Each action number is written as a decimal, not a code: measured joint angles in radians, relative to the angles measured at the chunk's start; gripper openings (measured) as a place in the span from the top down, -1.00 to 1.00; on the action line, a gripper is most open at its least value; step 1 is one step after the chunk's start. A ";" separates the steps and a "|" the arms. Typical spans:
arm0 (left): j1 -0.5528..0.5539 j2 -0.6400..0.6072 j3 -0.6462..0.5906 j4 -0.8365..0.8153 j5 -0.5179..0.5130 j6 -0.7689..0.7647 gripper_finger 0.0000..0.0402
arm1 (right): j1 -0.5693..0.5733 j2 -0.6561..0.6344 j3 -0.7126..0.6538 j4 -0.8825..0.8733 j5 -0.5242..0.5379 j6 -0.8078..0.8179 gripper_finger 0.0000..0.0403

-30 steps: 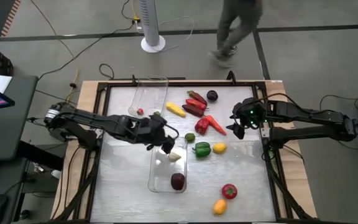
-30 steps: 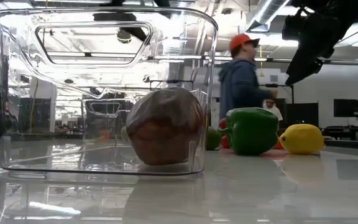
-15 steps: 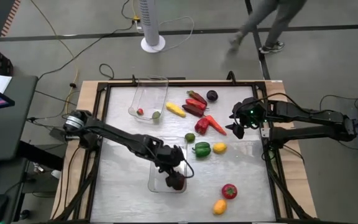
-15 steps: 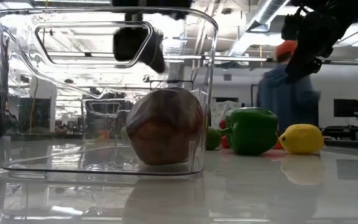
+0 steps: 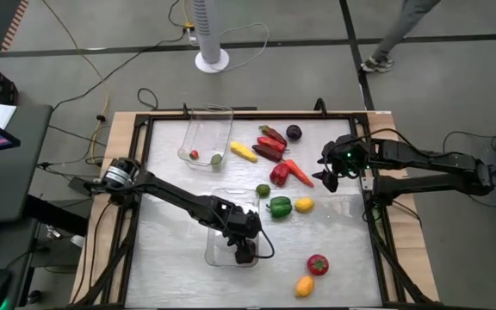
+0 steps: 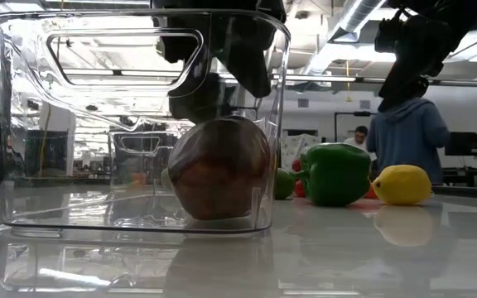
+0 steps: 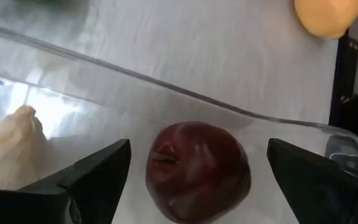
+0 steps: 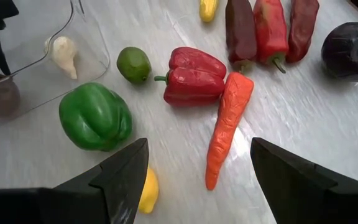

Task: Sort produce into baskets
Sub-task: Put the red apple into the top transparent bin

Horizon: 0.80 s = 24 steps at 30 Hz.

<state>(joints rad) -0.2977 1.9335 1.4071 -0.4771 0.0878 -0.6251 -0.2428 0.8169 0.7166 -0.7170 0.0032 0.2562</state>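
Observation:
My left gripper (image 7: 199, 149) is open and reaches down into the near clear basket (image 5: 219, 257). Its fingers stand on either side of a dark red round fruit (image 7: 197, 171) that rests on the basket floor, with a gap on each side. A white garlic-like piece (image 7: 12, 144) lies in the same basket. My right gripper (image 8: 199, 146) is open and empty, above the table beside the orange carrot (image 8: 229, 124) and a red pepper (image 8: 191, 78). The far basket (image 5: 207, 129) holds two small pieces.
Loose on the table are a green pepper (image 5: 279, 206), a lime (image 5: 263, 190), lemons (image 5: 304, 204) (image 5: 243, 151), red chillies (image 5: 271, 140), a dark plum (image 5: 294, 132), a tomato (image 5: 318, 264) and a yellow piece (image 5: 304, 285). A person stands behind the table (image 6: 404, 136).
My left gripper has gone toward the table's near edge along the near basket and come down inside it, over the dark red fruit. The fruit and the garlic-like piece have stayed in place. A person has walked past behind the table.

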 joint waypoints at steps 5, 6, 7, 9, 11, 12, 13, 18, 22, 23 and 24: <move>0.000 0.000 -0.001 -0.005 -0.018 0.052 -0.83 | 0.000 0.001 0.000 0.000 0.000 -0.001 -0.54; 0.000 0.000 -0.005 -0.006 -0.017 0.053 -0.83 | 0.000 0.001 0.000 0.000 0.000 -0.001 -0.54; 0.000 0.000 -0.011 -0.008 -0.013 0.052 -0.83 | 0.000 0.001 0.000 0.000 0.000 -0.001 -0.54; 0.000 0.000 -0.030 -0.006 0.013 0.037 -0.83 | 0.000 0.001 0.000 0.000 0.000 -0.002 -0.54; 0.000 0.000 -0.044 -0.005 0.043 0.028 -0.83 | 0.000 0.001 0.000 0.000 0.001 -0.002 -0.54; 0.000 0.000 -0.051 -0.001 0.047 0.028 -0.83 | 0.000 0.001 0.000 0.000 0.002 -0.002 -0.54; 0.000 0.000 -0.054 -0.001 0.046 0.028 -0.83 | 0.000 0.001 0.000 0.000 0.002 -0.002 -0.54; -0.001 0.000 -0.055 0.006 0.031 0.054 -0.82 | 0.000 0.001 0.000 0.001 0.003 -0.002 -0.54; -0.001 0.014 -0.054 0.013 0.032 0.066 -0.82 | 0.000 0.001 0.000 0.005 0.003 -0.002 -0.54; -0.001 0.017 -0.054 0.013 0.038 0.061 -0.82 | 0.000 0.001 0.000 0.006 0.003 -0.001 -0.54; 0.001 0.025 -0.053 0.007 0.040 0.053 -0.82 | 0.000 0.001 0.000 0.006 0.003 -0.001 -0.54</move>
<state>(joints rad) -0.2967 1.9582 1.3542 -0.4704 0.1281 -0.5719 -0.2432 0.8181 0.7166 -0.7105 0.0067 0.2555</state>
